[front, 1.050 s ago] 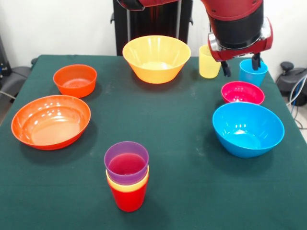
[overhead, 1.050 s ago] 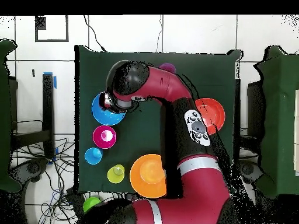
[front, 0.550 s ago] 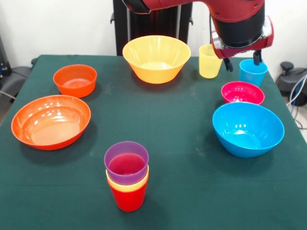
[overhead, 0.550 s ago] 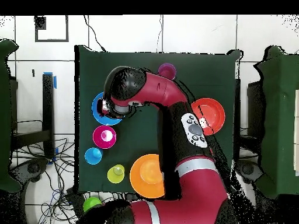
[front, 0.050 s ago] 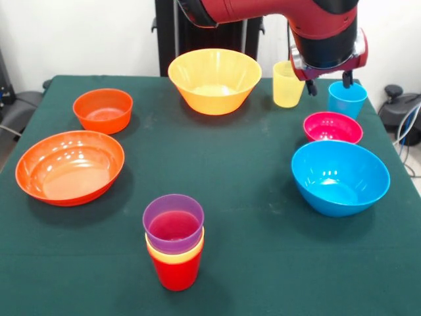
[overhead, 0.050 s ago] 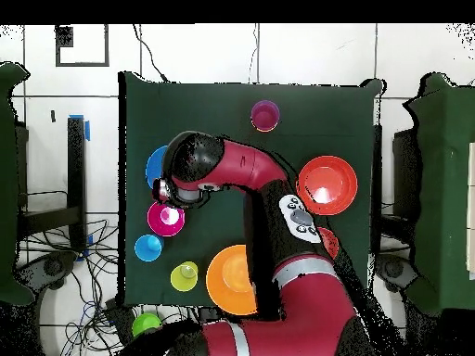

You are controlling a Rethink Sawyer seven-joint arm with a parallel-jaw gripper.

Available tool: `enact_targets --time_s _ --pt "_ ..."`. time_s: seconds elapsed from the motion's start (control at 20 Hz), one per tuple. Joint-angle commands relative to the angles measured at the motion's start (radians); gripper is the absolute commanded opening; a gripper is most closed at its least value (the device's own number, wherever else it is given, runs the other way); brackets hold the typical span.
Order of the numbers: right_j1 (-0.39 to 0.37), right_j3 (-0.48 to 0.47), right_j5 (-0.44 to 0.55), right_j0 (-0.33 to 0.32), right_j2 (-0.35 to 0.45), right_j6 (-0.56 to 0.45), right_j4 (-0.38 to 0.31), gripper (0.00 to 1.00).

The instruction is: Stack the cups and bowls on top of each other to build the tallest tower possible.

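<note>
A stack of cups stands near the front edge: a red cup at the base, a yellow-orange one in it, a purple one on top. A pale yellow cup and a blue cup stand apart at the far right. My gripper hangs open and empty between them, above the small pink bowl. The large blue bowl sits just in front of the pink one. The large yellow-orange bowl, small orange bowl and wide orange bowl rest separately.
The green table carries everything. In the overhead view the arm covers the table's middle and hides the small orange bowl. A green object lies off the table by the robot's base.
The gripper has drawn back from over the blue bowl to over the pink bowl. It stays open and empty. No cup or bowl moved.
</note>
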Motion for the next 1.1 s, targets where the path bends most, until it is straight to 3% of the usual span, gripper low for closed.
enact_targets --time_s 0.05,0.25,0.55,1.1 --pt "0.050 0.088 -0.132 0.030 -0.003 0.166 0.005 1.00" --pt "0.054 0.128 -0.180 0.020 0.006 0.154 0.018 1.00" --pt "-0.009 0.243 -0.218 0.005 0.024 0.146 0.040 1.00" --pt "-0.019 0.318 -0.290 0.000 0.037 0.137 0.056 1.00"
